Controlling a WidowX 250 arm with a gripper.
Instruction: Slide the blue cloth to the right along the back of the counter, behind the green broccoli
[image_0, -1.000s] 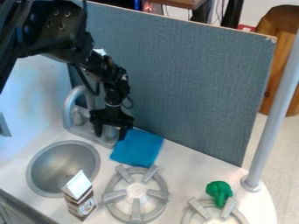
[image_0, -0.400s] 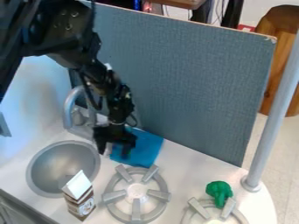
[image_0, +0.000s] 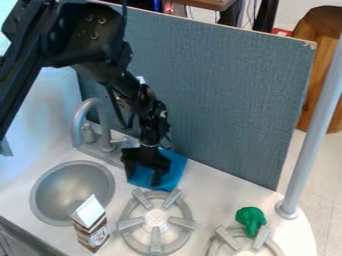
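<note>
Right, arm (image_0: 87, 37) slants down from upper L, pincer (image_0: 143, 178) pointing down, spread, over blue cloth (image_0: 176, 168), which lies on desk (image_0: 214, 192) btwn faucet (image_0: 79, 119) & L burner (image_0: 155, 218).

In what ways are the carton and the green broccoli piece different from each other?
The carton is brown and white, while the broccoli is green. The carton is boxy with a peaked top; the broccoli is rounded and bumpy. The carton stands beside the sink; the broccoli is beside a burner.
</note>
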